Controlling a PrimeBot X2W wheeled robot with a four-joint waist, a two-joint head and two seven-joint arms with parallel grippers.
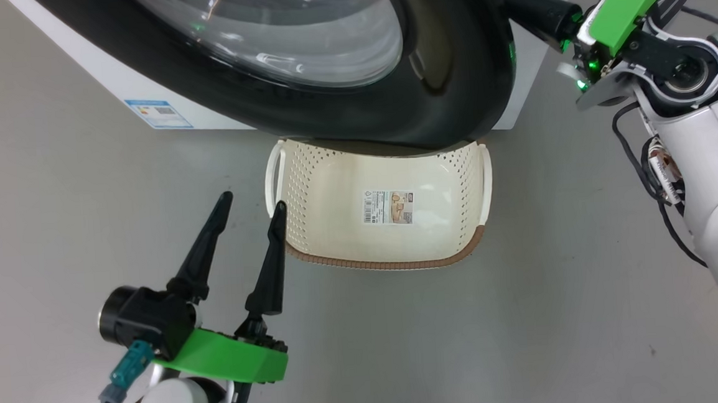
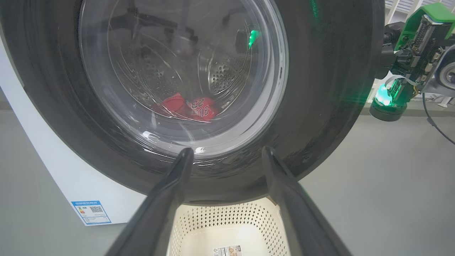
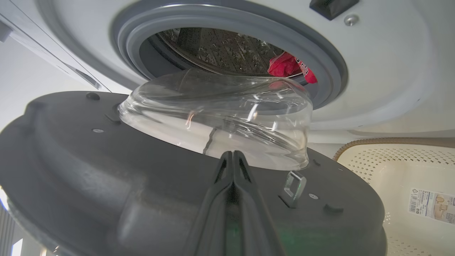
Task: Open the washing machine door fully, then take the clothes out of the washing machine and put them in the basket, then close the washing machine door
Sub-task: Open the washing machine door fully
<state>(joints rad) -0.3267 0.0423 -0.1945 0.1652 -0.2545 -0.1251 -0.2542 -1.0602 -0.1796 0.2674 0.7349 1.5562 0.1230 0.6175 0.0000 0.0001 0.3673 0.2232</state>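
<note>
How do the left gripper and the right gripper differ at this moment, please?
The left gripper is open, fingers spread; the right gripper is shut, fingers pressed together. The left gripper is near the left rim of the basket; the right gripper is at the inner side of the washing machine door. Both have long dark fingers and hold nothing.

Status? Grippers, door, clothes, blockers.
Left gripper open, empty. Right gripper shut, at inner face of door. Door part-open, overhanging empty basket. Clothes in drum.
</note>
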